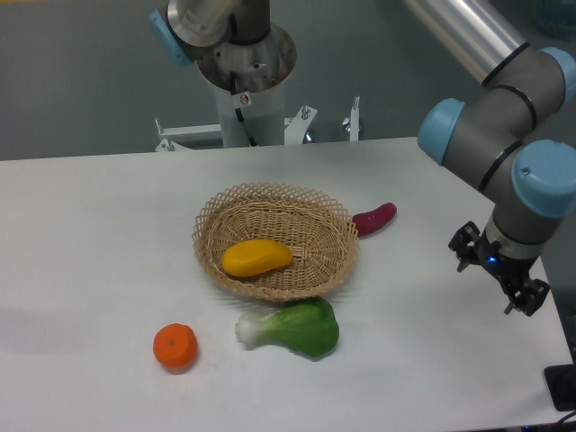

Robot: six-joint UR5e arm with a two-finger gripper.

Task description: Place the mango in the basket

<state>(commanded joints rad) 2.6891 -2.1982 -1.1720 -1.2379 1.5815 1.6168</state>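
The yellow-orange mango [256,257] lies on its side inside the tan wicker basket [335,220], left of the basket's middle. My gripper [500,274] hangs over the table's right edge, well to the right of the basket and apart from everything. Its fingers stand open with nothing between them.
A round orange tangerine [175,346] sits at the front left. A green bok choy [297,328] lies just in front of the basket. A small purple vegetable [374,218] rests against the basket's right rim. The arm's base column [245,81] stands behind the table.
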